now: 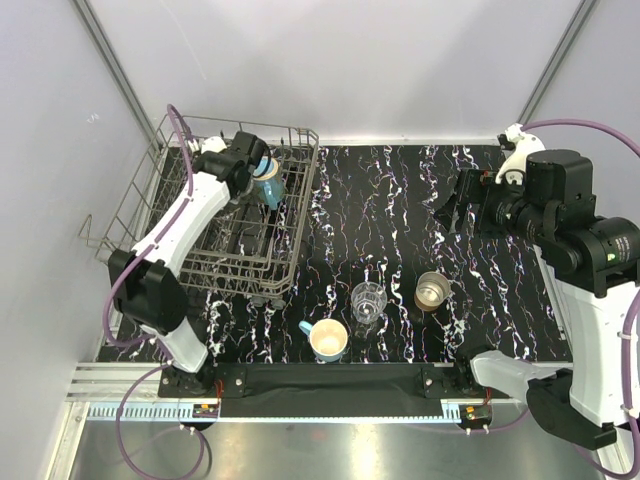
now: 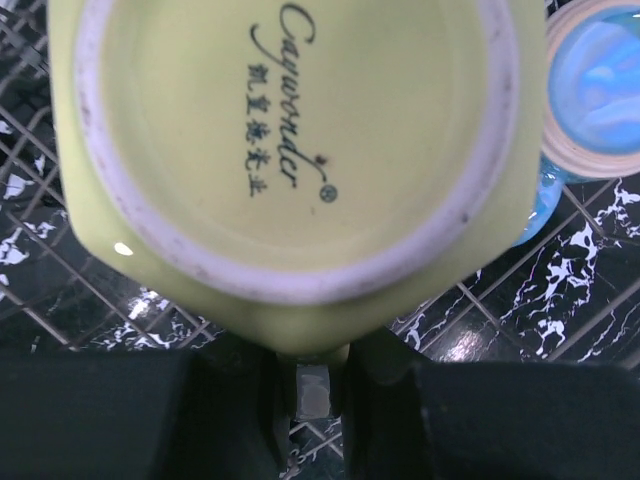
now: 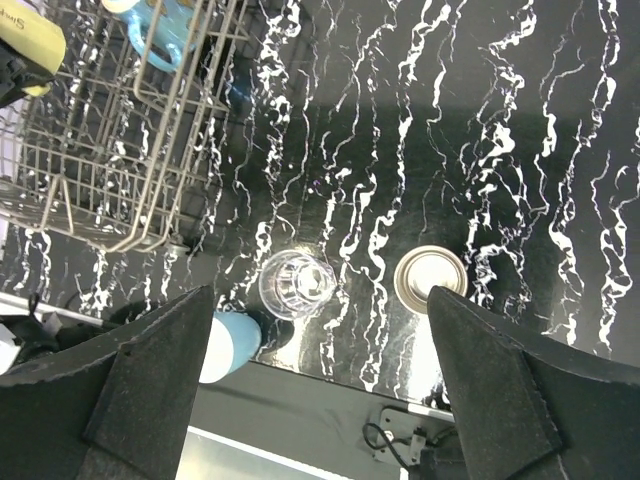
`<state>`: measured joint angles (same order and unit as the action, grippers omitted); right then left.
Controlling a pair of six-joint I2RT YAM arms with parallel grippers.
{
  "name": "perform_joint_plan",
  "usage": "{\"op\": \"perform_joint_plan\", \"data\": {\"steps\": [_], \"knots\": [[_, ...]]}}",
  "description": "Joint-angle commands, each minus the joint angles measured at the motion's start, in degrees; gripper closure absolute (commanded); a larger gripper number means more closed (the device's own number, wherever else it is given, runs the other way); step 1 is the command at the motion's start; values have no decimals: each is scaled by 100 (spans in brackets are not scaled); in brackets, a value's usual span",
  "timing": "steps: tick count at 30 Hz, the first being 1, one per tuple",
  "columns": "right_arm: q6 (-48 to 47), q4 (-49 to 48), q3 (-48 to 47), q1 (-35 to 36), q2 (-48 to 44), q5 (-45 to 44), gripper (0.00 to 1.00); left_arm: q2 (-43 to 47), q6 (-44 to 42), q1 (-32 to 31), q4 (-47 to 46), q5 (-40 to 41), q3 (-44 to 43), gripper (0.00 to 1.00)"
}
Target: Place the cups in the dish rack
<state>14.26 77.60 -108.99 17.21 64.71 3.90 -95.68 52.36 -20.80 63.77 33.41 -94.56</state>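
Holding a yellow-green mug [image 2: 290, 150] base-up at the far end of the dish rack [image 1: 300, 215], with the left gripper [image 2: 310, 375] closed narrow on the mug's near side. On the handle or on the wall: impossible to tell from the wrist view. Touching the rack floor or hanging just above it: equally hard to say. Just beside it, a teal mug [image 1: 268, 188] already parked upside down among the wires.

By the look of it, the placing step for this mug. Two cups in or at the rack, three not yet loaded.

Out on the desk [image 1: 400, 200], near the front edge, in a loose row and apart from one another:
- a light-blue mug [image 1: 328, 340] with a cream inside, upright, near the rack's front corner
- a clear glass [image 1: 368, 300], upright
- a metal cup [image 1: 432, 291], mouth up

Farther out, over the far right of the desk, the right gripper [image 1: 458, 200], spread wide and holding nothing. Looks down on the glass and the metal cup, well above both.

Next for the left side, most likely:
- Ease the yellow-green mug down until it sits steady between the wires, without nudging the teal mug next door.
- Then let go and lift straight out.

For the right side, probably a descent over the glass or the metal cup. Calls for squaring up on one cup only and closing gently, since smooth glass and polished metal may well slip.
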Motion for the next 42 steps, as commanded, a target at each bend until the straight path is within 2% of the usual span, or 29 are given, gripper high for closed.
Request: {"op": "perform_joint_plan", "data": {"steps": [1, 3, 13, 24, 27, 31, 32, 36, 41, 42], "knots": [[-178, 176, 36, 54, -64, -232, 5, -90, 424, -3, -655, 517, -18, 100], [-204, 167, 18, 80, -29, -250, 5, -205, 669, 40, -559, 518, -1, 100], [-222, 132, 36, 98, 95, -285, 4, -214, 741, 164, -1068, 386, 755, 100], [-161, 132, 88, 98, 147, -250, 5, -478, 968, 260, -1244, 105, 993, 98], [-143, 141, 132, 89, 148, -241, 4, -496, 1127, 269, -1340, 78, 1176, 87], [-143, 123, 176, 98, 139, -249, 5, -609, 1084, 287, -1350, 17, 1178, 82], [-143, 123, 176, 98, 147, -232, 5, -688, 1075, 287, -1297, -1, 1142, 76], [-169, 115, 211, 98, 147, -232, 5, -777, 1136, 296, -1244, -80, 1133, 71], [-204, 115, 220, 89, 130, -241, 4, -794, 1136, 296, -1244, -185, 1142, 48], [-196, 115, 238, 98, 121, -249, 5, -768, 1119, 296, -1235, -212, 1133, 36]]}}
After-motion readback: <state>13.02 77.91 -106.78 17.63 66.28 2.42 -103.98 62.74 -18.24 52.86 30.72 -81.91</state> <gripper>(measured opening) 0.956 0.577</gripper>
